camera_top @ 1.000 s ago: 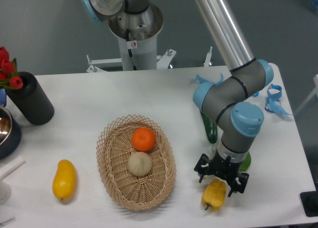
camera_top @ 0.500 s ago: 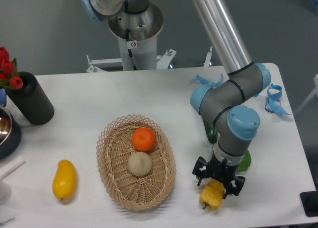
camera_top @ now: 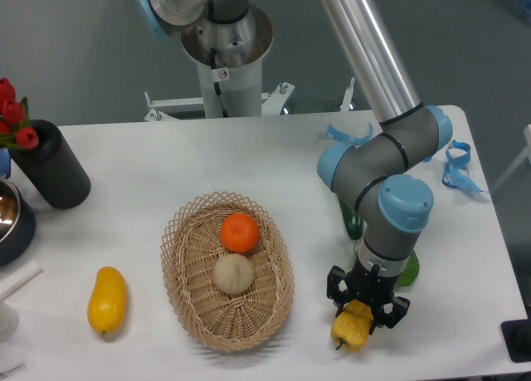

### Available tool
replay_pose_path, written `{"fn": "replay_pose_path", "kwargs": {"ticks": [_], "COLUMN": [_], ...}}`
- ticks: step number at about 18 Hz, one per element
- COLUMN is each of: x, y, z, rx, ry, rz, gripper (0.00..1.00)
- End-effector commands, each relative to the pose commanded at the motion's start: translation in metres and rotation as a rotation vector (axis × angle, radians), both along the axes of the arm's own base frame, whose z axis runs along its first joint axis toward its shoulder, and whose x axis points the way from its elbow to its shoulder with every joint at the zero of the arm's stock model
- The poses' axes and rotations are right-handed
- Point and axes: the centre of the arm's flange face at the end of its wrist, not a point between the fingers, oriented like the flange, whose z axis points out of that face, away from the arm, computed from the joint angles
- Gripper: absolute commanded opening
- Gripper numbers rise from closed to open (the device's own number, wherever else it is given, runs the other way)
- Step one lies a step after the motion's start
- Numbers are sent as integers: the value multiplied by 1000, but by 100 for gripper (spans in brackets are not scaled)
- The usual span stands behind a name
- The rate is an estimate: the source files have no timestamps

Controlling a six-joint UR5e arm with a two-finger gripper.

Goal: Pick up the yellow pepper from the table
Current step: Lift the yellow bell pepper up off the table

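Observation:
The yellow pepper (camera_top: 350, 331) lies on the white table (camera_top: 149, 157) near the front right edge, its dark stem pointing down-left. My gripper (camera_top: 362, 305) comes down on it at a slant and covers its upper part. The black fingers (camera_top: 335, 285) sit on either side of the pepper and are drawn in against it. The fingertips themselves are mostly in view.
A wicker basket (camera_top: 187, 256) holds an orange (camera_top: 240, 232) and a pale bun (camera_top: 233, 273). A smooth yellow oval fruit (camera_top: 107, 300) lies front left. Green vegetables (camera_top: 408, 271) sit just behind my gripper. A black vase (camera_top: 51, 165) and a bowl (camera_top: 10, 223) stand at the left.
My gripper has come down over the pepper and shifted slightly left, and its fingers have drawn inward around it. The pepper has barely moved.

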Motion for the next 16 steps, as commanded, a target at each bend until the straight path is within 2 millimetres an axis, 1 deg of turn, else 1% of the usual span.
{"fn": "replay_pose_path", "kwargs": {"ticks": [3,4,5,7,8,10,11,12,14,15,16], "x": [-5,-7,-6,-5,-3,-6,-7,-7,-4,-5,-9], "y": [-2,-4,-4,-12,-20,-52,-69,-83,-99,-109,-122], "z": [38,54,63,86,106,142,156,165,181,192,198], "rx": [30,42,47,52,57,68,70,66,57,51,46], "ry": [52,73,88,148,182,220,234,244,250,248,244], "rz": [5,8,-2,-62,-82,-53,-34,-29,-24,-11,6], "gripper": [37,38,38,37,37,37,36,36,36,36,36]}}
